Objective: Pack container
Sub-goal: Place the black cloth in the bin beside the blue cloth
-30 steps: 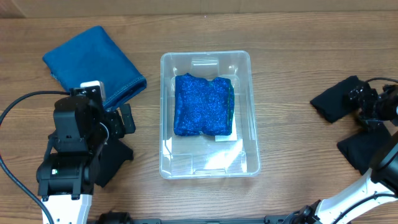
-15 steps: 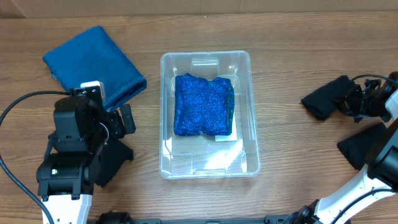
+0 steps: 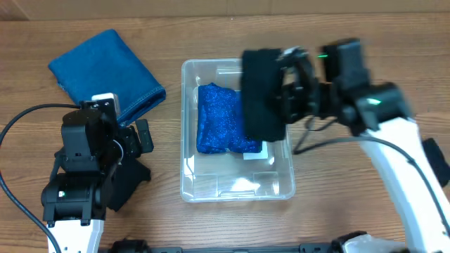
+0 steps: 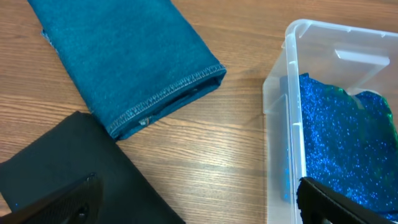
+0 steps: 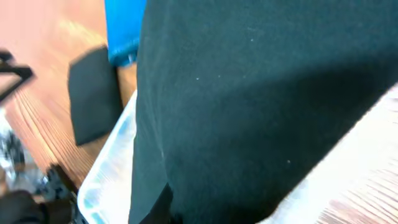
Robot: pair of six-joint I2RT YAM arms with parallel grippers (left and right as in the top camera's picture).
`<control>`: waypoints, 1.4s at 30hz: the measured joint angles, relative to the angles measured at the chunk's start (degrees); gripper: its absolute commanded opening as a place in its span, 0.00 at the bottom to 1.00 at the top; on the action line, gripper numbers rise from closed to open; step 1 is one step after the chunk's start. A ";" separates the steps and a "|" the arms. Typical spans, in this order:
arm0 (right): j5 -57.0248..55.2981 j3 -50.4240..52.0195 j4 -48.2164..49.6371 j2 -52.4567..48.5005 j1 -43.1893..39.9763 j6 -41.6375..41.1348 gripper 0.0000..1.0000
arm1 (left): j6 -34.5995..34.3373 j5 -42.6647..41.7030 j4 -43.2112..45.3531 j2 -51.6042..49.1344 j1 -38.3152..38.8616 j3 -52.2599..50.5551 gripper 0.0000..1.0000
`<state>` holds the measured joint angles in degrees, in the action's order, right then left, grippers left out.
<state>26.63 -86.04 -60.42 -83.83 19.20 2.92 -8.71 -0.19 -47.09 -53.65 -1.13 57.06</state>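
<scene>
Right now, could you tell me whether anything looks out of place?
Nothing stands out: the sparkly blue cloth lies flat in the clear plastic bin; the right gripper holds a folded black cloth above it.

Both arms are black at the upper joints and white along the lower links. The left arm (image 3: 81, 176) has a small white block (image 3: 105, 100) at its wrist and a thin black cable (image 3: 13, 130) looping beside it. The left tool (image 3: 143, 135) has matt black fingers (image 4: 59, 202) with squared tips. A green light (image 3: 325, 54) glows on the right arm (image 3: 383, 133)
</scene>
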 measured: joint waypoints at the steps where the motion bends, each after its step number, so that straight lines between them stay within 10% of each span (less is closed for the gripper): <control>1: -0.90 -0.02 0.79 -2.27 1.79 -0.22 0.04 | 0.00 0.00 -0.04 0.00 0.00 0.00 1.00; 5: -3.85 0.20 2.64 -16.55 3.69 -1.92 0.05 | 0.00 0.00 -0.61 0.00 0.00 0.00 1.00; 8: -11.26 0.33 2.95 -21.59 3.69 -4.42 0.63 | 0.00 0.00 -0.74 0.00 0.00 0.00 1.00; 12: -16.00 -0.28 1.38 -21.49 3.78 -5.31 1.00 | 0.00 0.00 -0.76 0.00 0.00 0.00 1.00; 21: -27.56 -21.51 -10.10 -7.06 2.12 -13.70 1.00 | 0.00 0.00 -0.94 0.00 0.00 0.00 1.00; 27: -31.98 -21.40 -23.17 0.02 -33.29 -29.20 1.00 | -0.02 0.02 -0.94 0.00 0.00 0.00 1.00; 32: -24.55 -4.98 -18.43 -0.22 -65.59 -28.59 1.00 | -0.02 0.00 -0.94 0.00 0.00 0.00 1.00; 42: -11.04 36.68 15.13 -0.04 -84.00 -26.99 1.00 | 0.00 0.00 -0.90 0.00 0.00 0.02 1.00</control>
<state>15.59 -49.36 -45.30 -83.88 -64.79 -24.08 -8.71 -0.19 -47.99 -53.65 -1.13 57.08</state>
